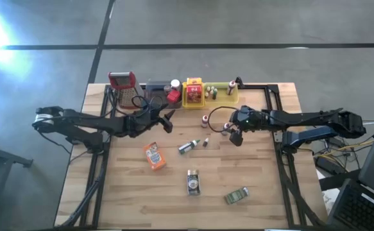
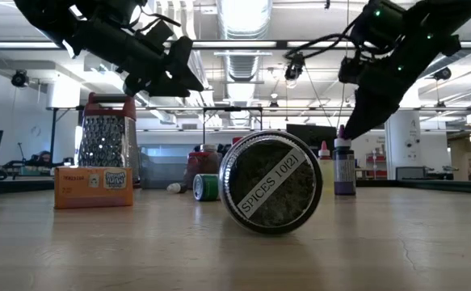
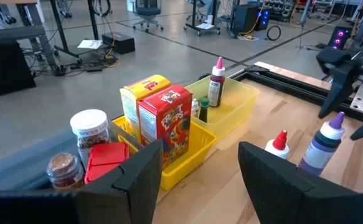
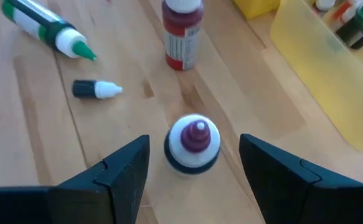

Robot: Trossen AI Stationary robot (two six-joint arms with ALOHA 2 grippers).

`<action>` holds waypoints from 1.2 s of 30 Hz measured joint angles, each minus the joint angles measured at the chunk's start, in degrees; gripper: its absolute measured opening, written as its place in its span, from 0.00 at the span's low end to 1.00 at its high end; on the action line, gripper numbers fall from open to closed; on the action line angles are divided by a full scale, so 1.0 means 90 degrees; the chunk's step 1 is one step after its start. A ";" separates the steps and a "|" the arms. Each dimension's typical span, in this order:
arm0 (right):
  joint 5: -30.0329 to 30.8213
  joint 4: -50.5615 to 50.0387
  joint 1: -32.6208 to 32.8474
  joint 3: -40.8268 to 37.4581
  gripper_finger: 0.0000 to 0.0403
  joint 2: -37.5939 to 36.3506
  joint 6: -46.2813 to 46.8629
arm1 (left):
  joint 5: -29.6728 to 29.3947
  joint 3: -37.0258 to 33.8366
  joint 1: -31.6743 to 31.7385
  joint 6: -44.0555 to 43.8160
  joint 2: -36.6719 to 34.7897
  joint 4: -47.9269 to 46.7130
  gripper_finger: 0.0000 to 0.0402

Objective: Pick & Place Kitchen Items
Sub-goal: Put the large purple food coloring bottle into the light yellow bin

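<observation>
A small purple-capped bottle (image 4: 193,142) stands upright on the wooden table. My right gripper (image 4: 193,149) is open and slants down over it, one finger on each side of its cap, without touching it. Close by are an upright red bottle (image 4: 182,31), a green-tipped bottle (image 4: 44,28) lying on its side and a small dark dropper bottle (image 4: 97,89), also on its side. An orange packet (image 1: 153,156) and two tins (image 1: 193,181) (image 1: 237,196) lie nearer the front. My left gripper (image 1: 167,120) hangs open above the table, left of centre, holding nothing.
Along the far edge stand a red-topped grater (image 1: 122,83), a grey tray (image 1: 154,90) with jars, a yellow tray (image 3: 187,155) with small boxes and a pale yellow tray (image 3: 237,102) with small bottles. A black frame (image 1: 273,102) runs around the table's sides.
</observation>
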 joint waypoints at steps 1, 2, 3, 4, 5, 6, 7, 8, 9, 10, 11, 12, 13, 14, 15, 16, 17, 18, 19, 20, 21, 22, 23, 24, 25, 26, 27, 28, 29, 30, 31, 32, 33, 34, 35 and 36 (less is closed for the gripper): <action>0.0000 0.0029 -0.0028 -0.0022 0.60 0.0063 0.0002 | 0.0000 0.0000 -0.0001 0.0001 0.0000 0.0001 0.54; 0.0002 0.0046 -0.0043 -0.0045 0.60 0.0130 0.0000 | 0.0000 0.0000 0.0000 -0.0001 0.0000 0.0002 0.54; 0.0000 0.0125 -0.0055 -0.0051 0.59 0.0200 0.0000 | 0.0000 0.0000 -0.0001 0.0000 0.0000 0.0002 0.54; 0.0000 0.0217 -0.0070 -0.0051 0.60 0.0261 -0.0003 | 0.0000 0.0000 -0.0001 -0.0001 0.0000 0.0000 0.54; 0.0002 0.0268 -0.0073 -0.0051 0.60 0.0310 -0.0016 | 0.0000 0.0000 -0.0001 -0.0001 0.0000 0.0000 0.54; 0.0002 0.0290 -0.0074 -0.0046 0.60 0.0350 -0.0028 | 0.0000 0.0000 0.0001 -0.0001 0.0000 0.0002 0.54; 0.0026 0.0306 -0.0074 -0.0042 0.61 0.0384 -0.0038 | 0.0000 0.0000 0.0001 -0.0001 0.0000 0.0002 0.54; 0.0039 0.0303 -0.0072 -0.0041 0.61 0.0425 -0.0041 | 0.0000 0.0000 -0.0001 -0.0001 0.0000 0.0000 0.54; 0.0044 0.0298 -0.0073 -0.0041 0.62 0.0455 -0.0041 | 0.0000 0.0000 0.0001 0.0000 0.0000 0.0002 0.54; 0.0046 0.0300 -0.0080 -0.0041 0.62 0.0475 -0.0041 | 0.0000 0.0000 0.0000 0.0000 0.0000 0.0001 0.54; 0.0048 0.0303 -0.0092 -0.0041 0.62 0.0487 -0.0041 | 0.0000 0.0000 -0.0001 0.0001 0.0000 0.0000 0.54; 0.0046 0.0305 -0.0094 -0.0041 0.62 0.0499 -0.0037 | 0.0000 0.0000 -0.0001 0.0001 0.0000 0.0001 0.54; 0.0048 0.0323 -0.0094 -0.0041 0.61 0.0512 -0.0030 | 0.0000 0.0000 -0.0001 0.0001 0.0000 0.0000 0.54; 0.0048 0.0364 -0.0094 -0.0041 0.60 0.0521 -0.0029 | 0.0000 0.0000 0.0001 -0.0001 0.0000 -0.0002 0.54; 0.0047 0.0393 -0.0094 -0.0041 0.59 0.0512 -0.0029 | 0.0000 0.0000 -0.0001 0.0001 0.0000 0.0000 0.54; 0.0046 0.0437 -0.0094 -0.0041 0.57 0.0501 -0.0036 | 0.0000 0.0000 0.0001 -0.0001 0.0001 0.0000 0.54; 0.0046 0.0503 -0.0094 -0.0040 0.56 0.0488 -0.0039 | 0.0000 0.0000 0.0001 0.0001 0.0000 0.0000 0.54; 0.0046 0.0545 -0.0095 -0.0035 0.54 0.0473 -0.0039 | 0.0000 0.0000 0.0000 0.0000 0.0000 0.0000 0.54; 0.0046 0.0551 -0.0097 -0.0034 0.53 0.0460 -0.0044 | 0.0000 0.0000 -0.0001 0.0000 0.0000 -0.0001 0.54; 0.0046 0.0555 -0.0099 -0.0036 0.51 0.0441 -0.0046 | 0.0000 0.0000 0.0001 0.0001 0.0000 0.0000 0.54; 0.0046 0.0560 -0.0099 -0.0034 0.50 0.0434 -0.0046 | 0.0000 0.0000 0.0001 0.0001 0.0000 0.0000 0.54; 0.0046 0.0560 -0.0097 -0.0036 0.48 0.0429 -0.0046 | 0.0000 0.0000 0.0001 0.0001 0.0000 0.0000 0.54; 0.0046 0.0558 -0.0097 -0.0035 0.47 0.0429 -0.0048 | 0.0000 0.0000 0.0001 -0.0001 0.0000 0.0000 0.54; 0.0044 0.0548 -0.0097 -0.0034 0.45 0.0429 -0.0055 | 0.0000 0.0000 -0.0001 -0.0001 0.0000 0.0000 0.54; 0.0044 0.0532 -0.0097 -0.0035 0.44 0.0429 -0.0066 | 0.0000 0.0000 -0.0001 0.0001 0.0000 0.0000 0.54; 0.0044 0.0520 -0.0095 -0.0035 0.42 0.0433 -0.0070 | 0.0000 0.0000 0.0000 -0.0001 0.0000 0.0000 0.54; 0.0043 0.0514 -0.0095 -0.0034 0.41 0.0441 -0.0070 | 0.0000 0.0000 0.0001 0.0001 0.0000 0.0000 0.54; 0.0042 0.0493 -0.0097 -0.0034 0.40 0.0441 -0.0071 | 0.0000 0.0000 0.0000 -0.0001 0.0000 -0.0001 0.54; 0.0041 0.0458 -0.0096 -0.0034 0.38 0.0440 -0.0073 | 0.0000 0.0000 0.0001 0.0001 0.0000 0.0000 0.54; 0.0041 0.0446 -0.0094 -0.0035 0.37 0.0438 -0.0073 | 0.0000 0.0000 0.0001 0.0000 0.0000 0.0000 0.54; 0.0041 0.0443 -0.0094 -0.0034 0.36 0.0438 -0.0073 | 0.0000 0.0000 -0.0001 -0.0001 0.0000 0.0000 0.54; 0.0041 0.0432 -0.0094 -0.0034 0.35 0.0438 -0.0073 | 0.0000 0.0000 0.0001 0.0001 0.0000 0.0000 0.54; 0.0041 0.0425 -0.0094 -0.0034 0.35 0.0438 -0.0073 | 0.0000 0.0000 0.0001 0.0001 0.0000 0.0000 0.54; 0.0041 0.0422 -0.0094 -0.0034 0.34 0.0438 -0.0082 | 0.0000 0.0000 -0.0001 0.0000 0.0000 0.0000 0.54; 0.0041 0.0422 -0.0094 -0.0034 0.33 0.0438 -0.0109 | 0.0000 0.0000 0.0001 0.0000 0.0000 0.0000 0.54; 0.0042 0.0420 -0.0094 -0.0034 0.32 0.0438 -0.0138 | 0.0000 0.0000 0.0001 0.0000 0.0001 0.0000 0.54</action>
